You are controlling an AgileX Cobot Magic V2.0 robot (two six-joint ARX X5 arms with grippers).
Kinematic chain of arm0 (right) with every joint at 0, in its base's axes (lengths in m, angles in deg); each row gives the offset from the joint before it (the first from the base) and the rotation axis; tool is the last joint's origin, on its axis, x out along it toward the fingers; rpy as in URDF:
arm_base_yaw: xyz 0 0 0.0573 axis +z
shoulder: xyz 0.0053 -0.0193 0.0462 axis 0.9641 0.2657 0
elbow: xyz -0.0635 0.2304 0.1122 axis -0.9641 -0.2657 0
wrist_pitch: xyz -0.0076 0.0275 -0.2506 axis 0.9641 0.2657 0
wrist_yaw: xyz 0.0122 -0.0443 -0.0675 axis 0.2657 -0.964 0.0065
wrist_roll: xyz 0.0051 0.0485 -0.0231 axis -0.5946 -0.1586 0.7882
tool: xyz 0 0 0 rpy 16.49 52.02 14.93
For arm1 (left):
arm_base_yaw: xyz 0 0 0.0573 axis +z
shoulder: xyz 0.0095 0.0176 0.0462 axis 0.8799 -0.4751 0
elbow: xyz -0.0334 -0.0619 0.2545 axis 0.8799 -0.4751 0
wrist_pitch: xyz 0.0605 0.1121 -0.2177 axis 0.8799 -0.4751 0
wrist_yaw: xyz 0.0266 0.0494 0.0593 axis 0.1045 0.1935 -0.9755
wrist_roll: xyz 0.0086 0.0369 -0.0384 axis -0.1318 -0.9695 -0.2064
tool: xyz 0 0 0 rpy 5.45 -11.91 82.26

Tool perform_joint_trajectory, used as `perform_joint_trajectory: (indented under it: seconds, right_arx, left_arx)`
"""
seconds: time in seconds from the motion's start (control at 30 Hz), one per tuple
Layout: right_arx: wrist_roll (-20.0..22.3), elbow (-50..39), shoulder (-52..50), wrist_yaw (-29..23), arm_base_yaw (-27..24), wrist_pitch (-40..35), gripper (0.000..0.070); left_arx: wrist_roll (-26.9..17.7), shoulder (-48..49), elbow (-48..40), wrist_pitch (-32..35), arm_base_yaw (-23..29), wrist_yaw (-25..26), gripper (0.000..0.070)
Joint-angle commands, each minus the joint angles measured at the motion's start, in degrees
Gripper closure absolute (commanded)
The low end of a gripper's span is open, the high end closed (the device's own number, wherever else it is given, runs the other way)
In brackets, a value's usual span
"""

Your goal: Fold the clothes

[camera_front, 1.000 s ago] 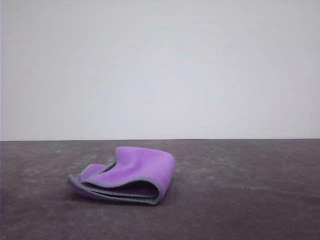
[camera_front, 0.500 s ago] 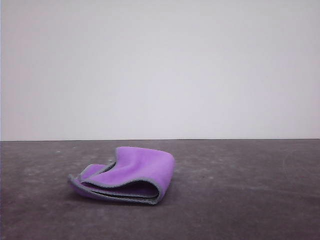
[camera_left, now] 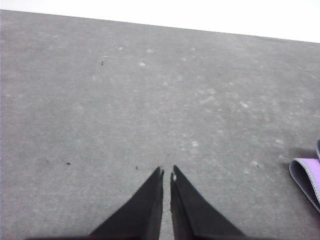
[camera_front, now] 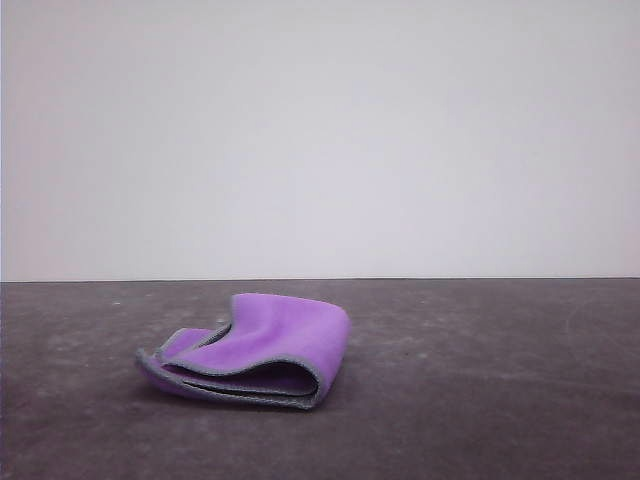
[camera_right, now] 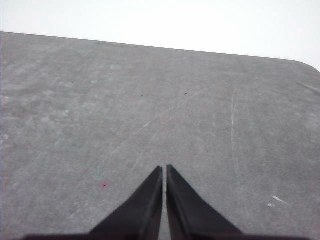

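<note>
Cloth (camera_front: 262, 345) folded purple-out, inner layers hidden, corner cut off

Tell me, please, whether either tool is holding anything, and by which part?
Nothing is held. The left tool and right tool are both shut on nothing above the table; the cloth lies untouched.

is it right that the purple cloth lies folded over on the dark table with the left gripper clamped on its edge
Not quite. The cloth does lie folded over on the dark table, but the left gripper is not on it. The left wrist view shows its fingers closed together over bare table, holding nothing, with the cloth's edge off to one side.
</note>
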Motion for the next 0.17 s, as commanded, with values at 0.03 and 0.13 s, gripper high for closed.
perform_joint_trajectory:
  seconds: [0.03, 0.13]
  right_arx:
    - [-0.61, -0.26, -0.04, -0.17, 0.02, -0.66, 0.0688]
    - [-0.61, -0.26, -0.04, -0.15, 0.02, -0.66, 0.0688]
  left_arx:
    - [-0.09, 0.04, -1.05, -0.48, 0.00, -0.08, 0.0684]
    - [-0.09, 0.04, -1.07, -0.48, 0.00, -0.07, 0.0684]
